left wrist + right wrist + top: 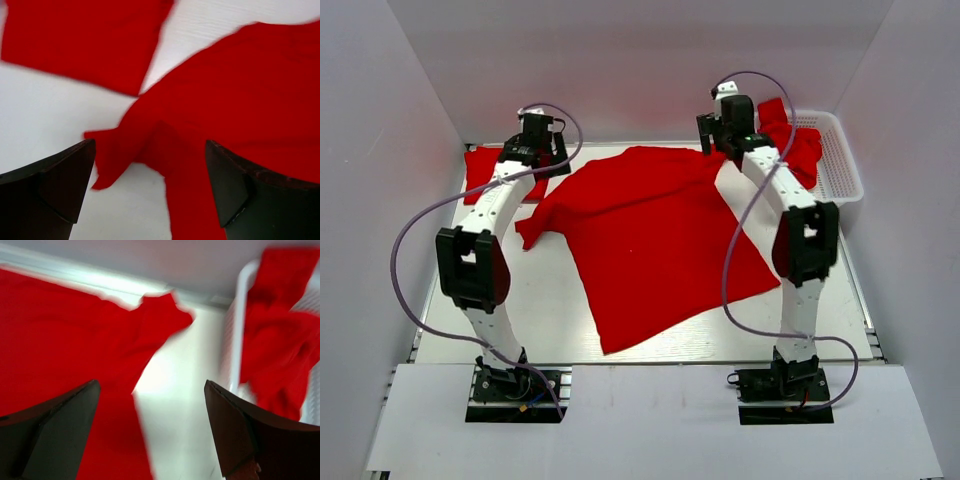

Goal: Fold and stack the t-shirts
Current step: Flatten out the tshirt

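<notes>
One red t-shirt [650,240] lies spread flat across the middle of the table. A folded red t-shirt [485,172] rests at the far left, and it also shows in the left wrist view [85,40]. My left gripper [545,155] hovers open over the spread shirt's left sleeve [115,150], holding nothing [150,170]. Over the spread shirt's right shoulder, my right gripper [712,135] also stands open and empty [150,405]. That shirt's sleeve [160,315] lies just ahead of it. More red t-shirts [792,135] are heaped in the basket [280,340].
The white lattice basket [840,165] sits at the far right corner, its rim [240,325] close beside my right gripper. White walls enclose the table on the left, back and right. Bare white tabletop [530,310] shows near the left arm.
</notes>
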Robot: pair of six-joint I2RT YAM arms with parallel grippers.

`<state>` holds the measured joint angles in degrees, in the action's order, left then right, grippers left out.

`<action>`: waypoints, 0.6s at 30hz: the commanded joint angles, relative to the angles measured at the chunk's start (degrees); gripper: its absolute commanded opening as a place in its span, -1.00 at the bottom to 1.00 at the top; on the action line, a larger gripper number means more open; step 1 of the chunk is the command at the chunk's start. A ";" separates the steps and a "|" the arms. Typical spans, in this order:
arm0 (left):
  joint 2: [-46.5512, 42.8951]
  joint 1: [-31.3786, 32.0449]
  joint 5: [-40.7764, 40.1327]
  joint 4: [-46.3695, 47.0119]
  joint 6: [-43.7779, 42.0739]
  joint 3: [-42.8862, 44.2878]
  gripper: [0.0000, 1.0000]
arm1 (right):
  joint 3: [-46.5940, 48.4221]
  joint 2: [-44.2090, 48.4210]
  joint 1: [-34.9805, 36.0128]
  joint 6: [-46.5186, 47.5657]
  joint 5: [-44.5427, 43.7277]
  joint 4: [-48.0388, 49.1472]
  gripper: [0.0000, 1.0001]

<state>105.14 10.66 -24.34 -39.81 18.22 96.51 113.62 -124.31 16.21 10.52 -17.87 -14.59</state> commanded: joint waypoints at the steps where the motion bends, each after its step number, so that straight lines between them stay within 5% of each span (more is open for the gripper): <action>1: 3.30 0.42 18.30 10.62 -9.40 2.18 1.00 | -8.98 11.35 0.84 -12.83 9.50 -9.56 0.81; 3: 10.12 1.03 21.94 11.69 -10.65 5.07 1.00 | -18.67 18.54 0.93 -15.78 19.40 -9.23 0.81; 6: 23.37 2.26 21.44 5.40 -12.23 16.83 1.00 | -36.05 25.58 1.72 -19.56 25.14 -9.49 0.81; 10: 35.54 3.67 20.74 0.96 -12.24 33.10 1.00 | -46.90 31.04 2.77 -21.33 28.16 -11.16 0.81; 18: 37.15 4.29 18.12 8.96 -11.37 27.16 1.00 | -57.72 29.31 2.34 -25.54 28.06 -9.15 0.81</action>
<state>144.53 15.57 -4.86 -31.46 6.22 125.58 56.12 -94.91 19.07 -11.70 7.53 -26.26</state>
